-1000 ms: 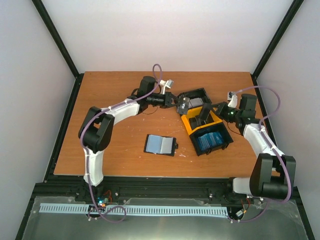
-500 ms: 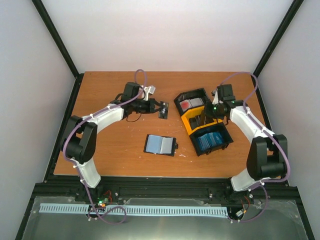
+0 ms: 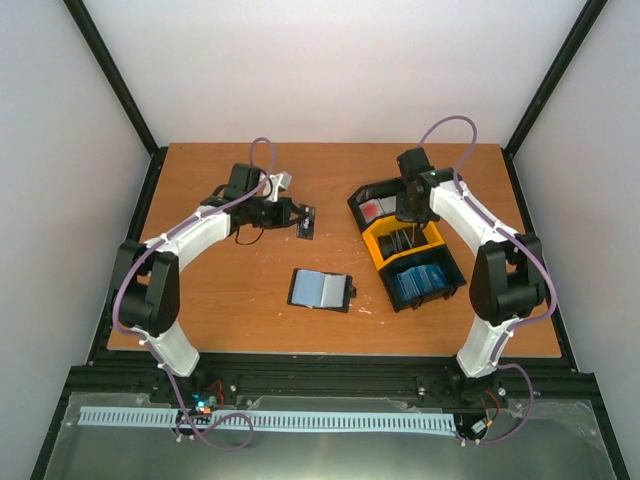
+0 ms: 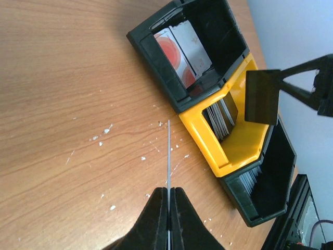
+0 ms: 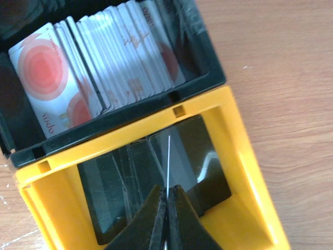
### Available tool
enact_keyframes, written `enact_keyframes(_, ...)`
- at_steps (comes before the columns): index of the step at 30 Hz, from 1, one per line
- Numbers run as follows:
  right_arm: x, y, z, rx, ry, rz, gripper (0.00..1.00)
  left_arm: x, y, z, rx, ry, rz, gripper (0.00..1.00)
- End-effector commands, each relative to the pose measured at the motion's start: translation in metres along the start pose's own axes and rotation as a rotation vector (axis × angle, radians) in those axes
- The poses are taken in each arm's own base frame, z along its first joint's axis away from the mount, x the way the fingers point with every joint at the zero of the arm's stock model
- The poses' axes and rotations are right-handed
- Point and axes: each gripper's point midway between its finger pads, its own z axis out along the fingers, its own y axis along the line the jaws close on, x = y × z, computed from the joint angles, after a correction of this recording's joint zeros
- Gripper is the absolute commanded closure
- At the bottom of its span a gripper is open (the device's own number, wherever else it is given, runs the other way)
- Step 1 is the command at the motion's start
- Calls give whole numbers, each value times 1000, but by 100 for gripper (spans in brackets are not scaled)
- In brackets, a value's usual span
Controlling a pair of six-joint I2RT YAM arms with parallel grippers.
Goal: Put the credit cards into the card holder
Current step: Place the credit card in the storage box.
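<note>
**Left arm.** We find the left gripper (image 4: 167,194) clenched on a thin card (image 4: 169,151), which its own wrist camera shows edge-on. From above, this card looks dark, probably dark grey, though it is too small there for us to be sure. It hangs over bare wooden surface (image 3: 220,290), left of the trays and apart from them, on the far side of the card holder.

**Centre.** The card holder (image 3: 342,293) is black and lies open and flat on the surface towards the near edge. A light blue card (image 3: 316,289) shows inside it. Neither gripper touches it.

**Right of centre.** A joined row of three trays sits at a slant.
- The far black tray (image 4: 151,49) holds red-and-white cards (image 5: 44,73) standing on edge.
- The yellow tray (image 4: 208,133) in the middle holds dark grey cards (image 5: 200,156).
- The near black tray (image 4: 283,156) holds light blue cards (image 3: 422,278).

**Right arm.** The right gripper (image 5: 167,200) is clenched on a second dark grey card (image 4: 261,97). It holds this card upright over the yellow tray. The left wrist camera shows its flat face, and its own wrist camera shows only the thin edge. We cannot tell whether its lower edge touches the cards beneath.
</note>
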Motion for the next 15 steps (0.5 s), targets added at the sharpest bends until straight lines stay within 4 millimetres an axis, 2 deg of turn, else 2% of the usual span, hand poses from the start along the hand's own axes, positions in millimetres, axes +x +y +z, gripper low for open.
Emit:
enact_keyframes(1,-2,-19,-13,154,33,-26,97,-6,-6,-20,-25,-9,20,99)
enact_keyframes(5,5,-22,-6,199,78,-59,97,-6,-6,-22,-41,7,13,99)
enact_keyframes(10,15,-16,11,213,106,-82,97,-7,-10,-26,-45,26,26,99)
enact_keyframes(15,12,-2,33,219,91,-117,97,-12,-9,-27,-70,31,41,99)
